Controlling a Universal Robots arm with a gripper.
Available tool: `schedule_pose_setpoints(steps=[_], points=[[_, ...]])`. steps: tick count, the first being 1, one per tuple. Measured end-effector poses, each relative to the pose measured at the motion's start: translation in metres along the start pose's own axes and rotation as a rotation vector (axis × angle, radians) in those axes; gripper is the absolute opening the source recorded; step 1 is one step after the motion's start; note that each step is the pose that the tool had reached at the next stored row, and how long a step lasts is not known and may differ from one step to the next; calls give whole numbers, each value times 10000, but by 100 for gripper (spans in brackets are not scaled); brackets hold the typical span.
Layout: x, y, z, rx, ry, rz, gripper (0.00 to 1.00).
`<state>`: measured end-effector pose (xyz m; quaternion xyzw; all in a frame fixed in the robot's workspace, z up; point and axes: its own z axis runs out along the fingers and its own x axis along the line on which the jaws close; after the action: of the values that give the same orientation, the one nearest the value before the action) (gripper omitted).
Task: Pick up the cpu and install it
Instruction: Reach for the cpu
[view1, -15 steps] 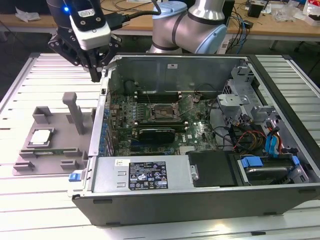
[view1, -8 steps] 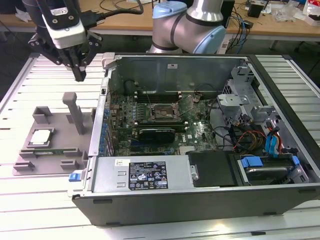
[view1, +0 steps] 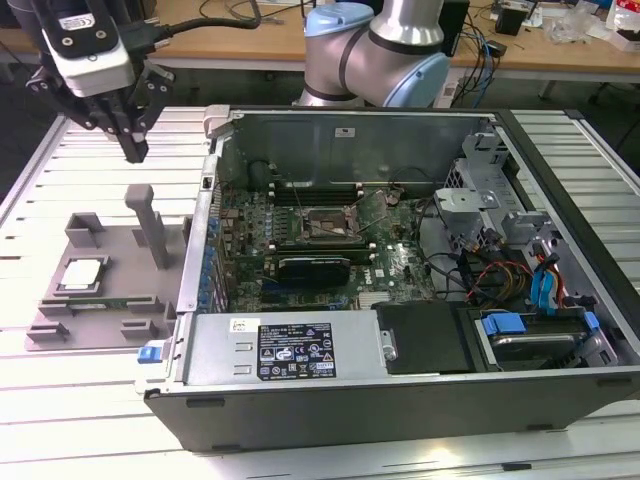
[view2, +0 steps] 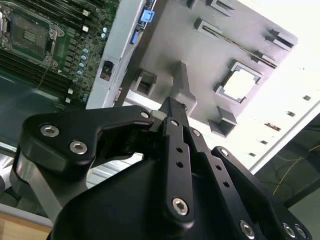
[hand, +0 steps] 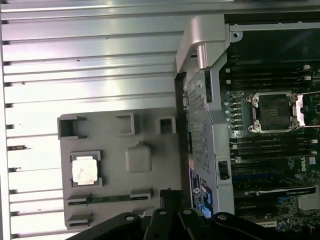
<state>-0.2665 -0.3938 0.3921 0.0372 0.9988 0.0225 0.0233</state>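
I am holding my black claw (view1: 133, 152) with fingers together and empty, hovering above the grey plastic slotted tray (view1: 112, 245), small square silver-topped cpu (view1: 82, 273) lying in the tray's square recess, open black computer case (view1: 350, 140) sitting just beside on the white slatted counter (view1: 60, 400)

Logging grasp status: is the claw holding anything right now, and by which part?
Nothing is held. The claw hangs empty over the grey tray, and the cpu lies in its slot there.
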Motion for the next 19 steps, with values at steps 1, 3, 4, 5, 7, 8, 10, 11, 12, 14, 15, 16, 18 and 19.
schedule_pose_setpoints(steps=[1,3,4,5,7,8,10,11,12,14,15,16,18,19], points=[[29,-1,0,0,-5,0,11],[119,-5,0,-1,-22,-2,11],[162,-8,-1,-2,-29,-2,11],[194,-10,-2,-2,-35,-2,11],[249,-13,-4,-3,-43,-1,11],[263,-15,-5,-2,-44,-2,11],[293,-17,-6,-4,-47,-2,11],[327,-19,-7,-3,-48,-3,11],[338,-20,-8,-4,-48,-3,11],[371,-22,-9,-3,-49,-3,11],[392,-24,-9,-3,-50,-3,11],[405,-25,-10,-4,-51,-3,11],[446,-28,-10,-4,-54,-3,11],[461,-29,-9,-4,-55,-3,11]])
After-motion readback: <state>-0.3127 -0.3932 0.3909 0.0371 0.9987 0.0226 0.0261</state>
